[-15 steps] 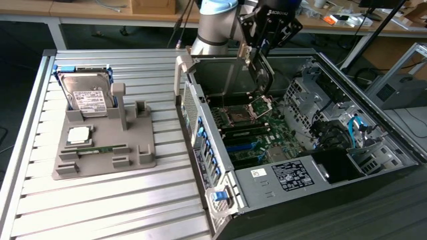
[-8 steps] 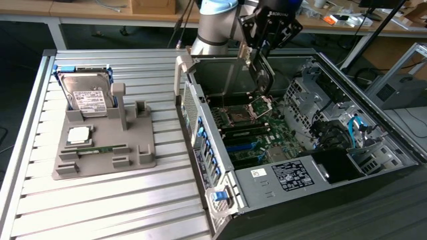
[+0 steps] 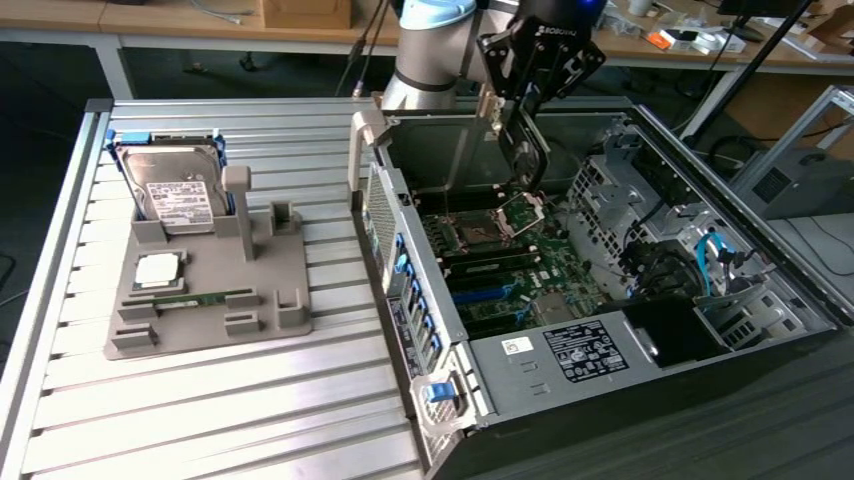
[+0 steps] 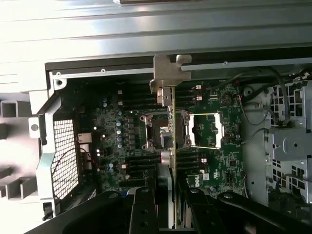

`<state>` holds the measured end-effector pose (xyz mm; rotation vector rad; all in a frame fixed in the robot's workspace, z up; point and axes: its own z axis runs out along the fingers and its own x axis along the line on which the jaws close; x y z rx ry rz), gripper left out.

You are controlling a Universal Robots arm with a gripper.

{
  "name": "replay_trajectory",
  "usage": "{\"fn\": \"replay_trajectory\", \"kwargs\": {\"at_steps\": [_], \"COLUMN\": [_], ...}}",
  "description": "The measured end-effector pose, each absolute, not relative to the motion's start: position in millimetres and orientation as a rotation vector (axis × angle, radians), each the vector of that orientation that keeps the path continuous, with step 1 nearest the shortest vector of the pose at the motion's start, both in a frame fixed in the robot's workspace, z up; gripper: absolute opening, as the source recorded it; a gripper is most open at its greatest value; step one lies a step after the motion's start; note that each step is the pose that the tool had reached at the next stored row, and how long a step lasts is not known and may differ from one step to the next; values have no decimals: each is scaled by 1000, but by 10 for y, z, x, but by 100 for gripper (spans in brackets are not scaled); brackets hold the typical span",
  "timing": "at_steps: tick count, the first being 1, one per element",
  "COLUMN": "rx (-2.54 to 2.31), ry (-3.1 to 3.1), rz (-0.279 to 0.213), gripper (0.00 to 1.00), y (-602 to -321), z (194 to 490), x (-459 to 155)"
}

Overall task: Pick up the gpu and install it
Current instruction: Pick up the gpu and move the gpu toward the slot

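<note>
In the exterior view, nearest us is the case [image 3: 387,230], lying open on the bench [image 3: 200,420]. At the exterior view's left, a grey holder [image 3: 214,310] carries the drive [image 3: 174,190] and 1 memory stick [image 3: 200,298]. Farther back, the hand [image 3: 523,105] hangs over the open case, closed on the gpu [image 3: 529,160]. The gpu hangs on edge below the fingers, clear of the board [image 3: 514,270] and above the socket [image 3: 478,235].

We see 2 risks here. The gpu seems to sit over the socket and not over the blue and black slots [image 3: 487,295]. A descent from here would probably strike the socket frame. The grip is also on a thin edge, so a knock could tilt the card or let it slip.

In the wrist view, nearest us are the hand's dark fingers [image 4: 141,212], narrowed on the gpu [image 4: 174,146], which we see edge-on as 1 thin line. It runs out from the hand [image 4: 171,204] across the socket [image 4: 158,131] to its bracket [image 4: 168,73]. The bracket appears level with the case rim [image 4: 243,63], and we judge it could catch there.
</note>
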<state>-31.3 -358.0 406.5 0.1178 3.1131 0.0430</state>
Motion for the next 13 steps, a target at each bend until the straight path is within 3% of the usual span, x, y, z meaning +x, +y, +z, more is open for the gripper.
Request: {"fn": "replay_trajectory", "kwargs": {"at_steps": [13], "rx": [118], "ry": [3113], "rz": [43], "gripper": [27], "y": [-3580], "z": [4016], "x": [-293]}}
